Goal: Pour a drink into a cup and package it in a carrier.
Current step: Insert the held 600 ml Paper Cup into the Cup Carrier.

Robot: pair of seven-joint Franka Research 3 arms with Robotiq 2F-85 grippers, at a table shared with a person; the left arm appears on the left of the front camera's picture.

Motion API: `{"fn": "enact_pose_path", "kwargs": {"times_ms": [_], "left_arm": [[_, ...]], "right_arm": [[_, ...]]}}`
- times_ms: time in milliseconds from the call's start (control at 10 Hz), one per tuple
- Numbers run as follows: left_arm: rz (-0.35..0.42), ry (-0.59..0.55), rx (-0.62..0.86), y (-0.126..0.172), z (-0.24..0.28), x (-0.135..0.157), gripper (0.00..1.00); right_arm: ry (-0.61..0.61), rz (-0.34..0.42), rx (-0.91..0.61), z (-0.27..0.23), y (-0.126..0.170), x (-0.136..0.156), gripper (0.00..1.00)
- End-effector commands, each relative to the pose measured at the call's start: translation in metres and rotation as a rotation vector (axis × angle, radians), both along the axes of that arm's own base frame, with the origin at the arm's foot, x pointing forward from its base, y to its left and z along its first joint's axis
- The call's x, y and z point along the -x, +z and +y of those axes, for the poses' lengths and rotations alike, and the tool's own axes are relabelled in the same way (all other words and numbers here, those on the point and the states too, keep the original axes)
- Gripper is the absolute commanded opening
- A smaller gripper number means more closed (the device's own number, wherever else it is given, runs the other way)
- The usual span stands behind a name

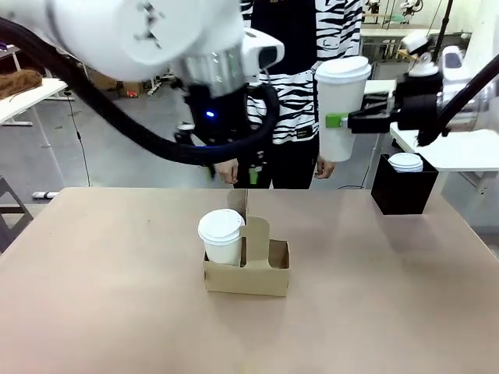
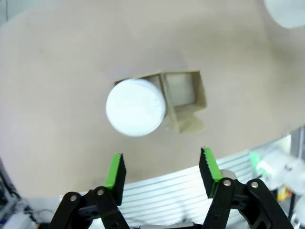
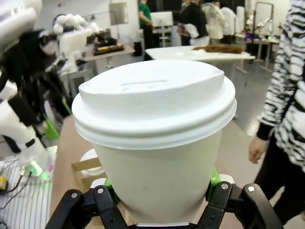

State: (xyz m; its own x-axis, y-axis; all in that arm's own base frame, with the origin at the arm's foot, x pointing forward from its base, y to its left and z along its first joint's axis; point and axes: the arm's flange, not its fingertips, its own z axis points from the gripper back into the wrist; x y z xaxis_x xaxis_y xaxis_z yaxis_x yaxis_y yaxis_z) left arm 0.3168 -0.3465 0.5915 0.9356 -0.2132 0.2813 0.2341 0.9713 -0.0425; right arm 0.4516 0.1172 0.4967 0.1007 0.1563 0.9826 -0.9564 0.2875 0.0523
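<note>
The brown cardboard carrier [image 1: 269,274] stands mid-table with one lidded white cup [image 1: 221,236] in its left hole; the right hole is empty. Looking straight down, my left gripper [image 2: 162,167] is open and well above that cup [image 2: 136,107] and the carrier [image 2: 183,95]. High at the right, my right gripper [image 1: 339,121] is shut on a second lidded white cup [image 1: 341,105]. That cup [image 3: 157,129] sits upright between the green pads [image 3: 213,177]. The glass jug with the drink is out of view.
A black box [image 1: 403,193] with white lids [image 1: 405,162] on top stands at the table's far right. A person in a striped top [image 1: 300,101] stands at the far edge, hands down. My left arm [image 1: 156,47] hangs high over the table's left.
</note>
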Motion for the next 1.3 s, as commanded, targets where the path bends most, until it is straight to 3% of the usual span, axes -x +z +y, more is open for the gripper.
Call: {"fn": "enact_pose_path", "kwargs": {"times_ms": [0, 300, 500, 600, 700, 1000, 1100, 1200], "left_arm": [[0.023, -0.269, -0.053, 0.003, 0.064, 0.002, 1.00], [-0.064, -0.402, 0.010, -0.012, 0.165, -0.021, 1.00], [-0.205, -0.493, 0.016, -0.042, 0.197, -0.030, 1.00], [-0.174, -0.430, -0.054, -0.052, 0.184, -0.032, 1.00], [-0.138, -0.434, -0.033, -0.023, 0.199, -0.036, 1.00], [-0.138, -0.434, -0.033, -0.023, 0.199, -0.036, 1.00], [-0.152, -0.446, -0.041, -0.031, 0.201, -0.037, 1.00], [-0.172, -0.559, -0.006, -0.040, 0.218, -0.036, 1.00]], "right_arm": [[0.141, 0.013, -0.022, 0.006, -0.016, 0.002, 0.76], [0.318, 0.007, -0.063, 0.020, -0.055, 0.022, 0.76], [0.328, -0.016, -0.058, 0.030, -0.079, 0.030, 0.76], [0.267, -0.001, 0.012, 0.025, -0.076, 0.024, 0.76], [0.325, 0.017, -0.062, 0.031, -0.075, 0.030, 0.76], [0.313, 0.019, -0.044, 0.028, -0.083, 0.030, 0.76], [0.311, -0.002, -0.071, 0.014, -0.073, 0.046, 0.76], [0.435, -0.004, -0.115, 0.023, -0.082, 0.041, 0.76]]}}
